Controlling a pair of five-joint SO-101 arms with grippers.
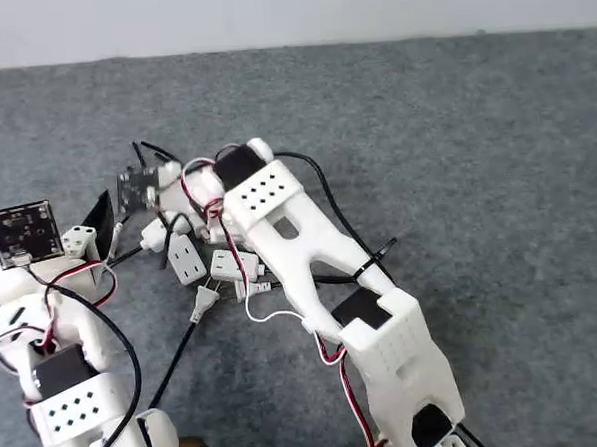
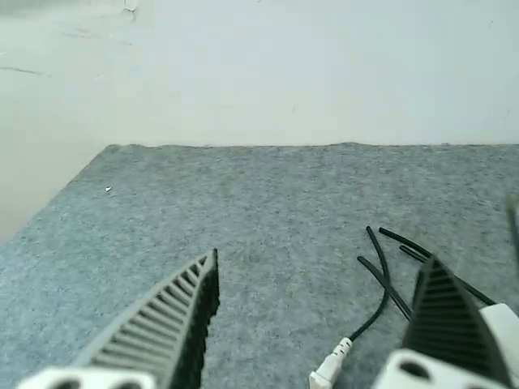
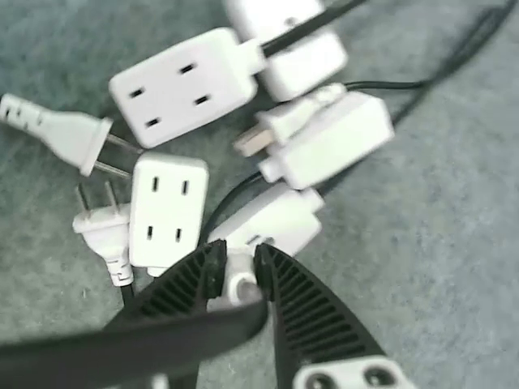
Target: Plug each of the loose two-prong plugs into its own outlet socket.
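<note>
My right gripper [image 3: 237, 261] is shut on the narrow end of a white plug [image 3: 268, 220] held above the pile. Below it lie white outlet blocks [image 3: 174, 85] [image 3: 166, 211] [image 3: 328, 142] and loose two-prong plugs [image 3: 61, 134] [image 3: 101, 228]. From above, the same pile of outlet blocks [image 1: 185, 257] and plugs on black cords [image 1: 203, 304] sits at the table's middle left, with the right arm [image 1: 310, 243] stretched over it. My left gripper [image 2: 321, 259] is open above bare carpet, just left of the pile [image 1: 100, 222]. A white plug tip [image 2: 328, 371] lies below it.
Grey carpet [image 1: 475, 154] covers the table, with free room to the right and at the back. Black cords [image 2: 389, 271] trail from the pile. A pale wall [image 2: 324, 65] rises behind the table's far edge.
</note>
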